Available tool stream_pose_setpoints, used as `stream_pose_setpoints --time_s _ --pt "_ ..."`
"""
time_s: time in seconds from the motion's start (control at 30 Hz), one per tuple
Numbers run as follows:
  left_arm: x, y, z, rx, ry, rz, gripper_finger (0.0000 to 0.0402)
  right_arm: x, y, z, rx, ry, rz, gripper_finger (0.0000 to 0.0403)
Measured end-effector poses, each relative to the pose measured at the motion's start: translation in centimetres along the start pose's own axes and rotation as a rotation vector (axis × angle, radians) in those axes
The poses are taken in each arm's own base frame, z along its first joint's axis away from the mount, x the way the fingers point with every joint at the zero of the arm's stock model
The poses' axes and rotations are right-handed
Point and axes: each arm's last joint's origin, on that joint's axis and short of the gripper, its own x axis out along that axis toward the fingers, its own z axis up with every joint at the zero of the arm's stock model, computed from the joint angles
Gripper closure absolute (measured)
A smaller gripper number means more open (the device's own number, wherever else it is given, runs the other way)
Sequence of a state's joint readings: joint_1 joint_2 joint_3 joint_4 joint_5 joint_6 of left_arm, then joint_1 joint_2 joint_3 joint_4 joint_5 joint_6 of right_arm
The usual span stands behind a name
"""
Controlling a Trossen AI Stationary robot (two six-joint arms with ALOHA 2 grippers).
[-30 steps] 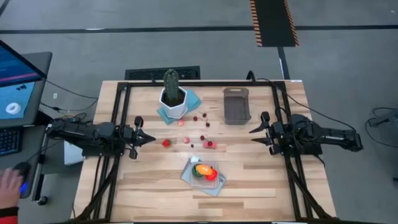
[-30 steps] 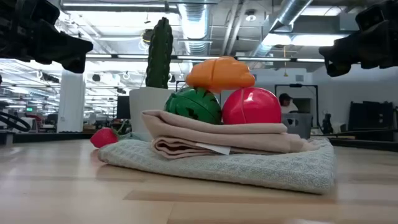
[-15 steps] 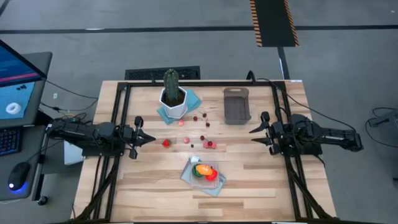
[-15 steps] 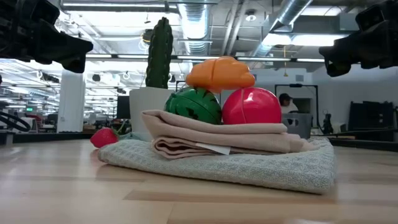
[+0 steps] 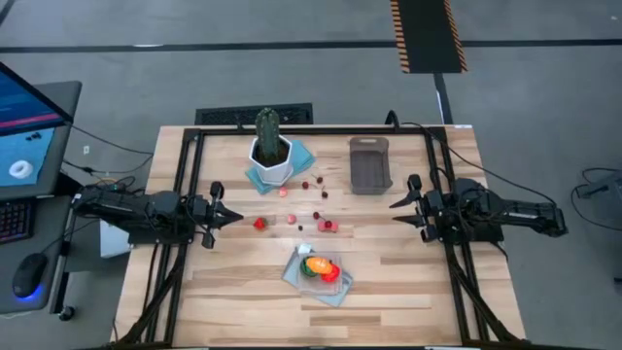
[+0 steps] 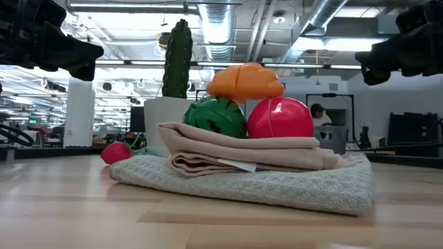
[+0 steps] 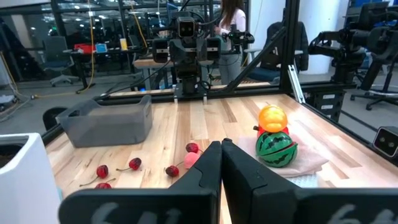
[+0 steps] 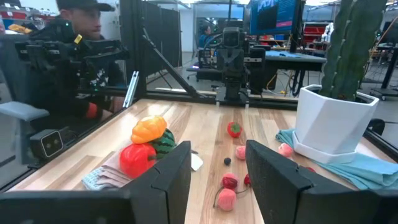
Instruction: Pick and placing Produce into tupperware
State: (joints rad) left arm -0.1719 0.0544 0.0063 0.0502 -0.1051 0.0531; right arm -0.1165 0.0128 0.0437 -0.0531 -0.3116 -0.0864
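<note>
A: Is anything changing on the table?

B: Nothing on it. Against the pictures from a moment ago, both arms and every piece are sitting exactly where they were. The only difference is at the far left edge, off the table: a person's hand that was on the mouse a second ago is gone.

A: So what are the arms doing?

B: Waiting. The left gripper (image 5: 233, 217) is hanging at the left side of the table with its fingers pressed together, holding nothing. The right gripper (image 5: 397, 211) is facing it from the right side, fingers spread apart, also holding nothing.

A: And the produce?

B: It is lying in two groups. An orange piece (image 5: 315, 263), a green-striped piece (image 5: 308, 272) and a red piece (image 5: 330, 274) are resting on a folded cloth (image 5: 295, 280) near the front middle. Small berries (image 5: 319, 217) are scattered across the wood between the cloth and the white pot (image 5: 271, 165) with the cactus (image 5: 267, 128).

A: Where is the tupperware sitting?

B: The tupperware (image 5: 369, 163) is standing toward the back, right of the pot and nearer the right arm. It is looking empty from above.

A: What does the stillness mean for the job?

B: I am judging that nothing is placed yet; with the hand off the mouse, the run is probably just about to begin, and the spread right gripper is looking readier for a first pick
</note>
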Motion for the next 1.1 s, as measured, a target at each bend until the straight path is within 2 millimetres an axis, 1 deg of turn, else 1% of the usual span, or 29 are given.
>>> stream_pose_setpoints --time_s 1.1 --pt "0.00 0.00 0.00 0.005 0.000 0.000 0.0401 0.00 0.00 0.00 0.000 0.000 0.000 0.0225"
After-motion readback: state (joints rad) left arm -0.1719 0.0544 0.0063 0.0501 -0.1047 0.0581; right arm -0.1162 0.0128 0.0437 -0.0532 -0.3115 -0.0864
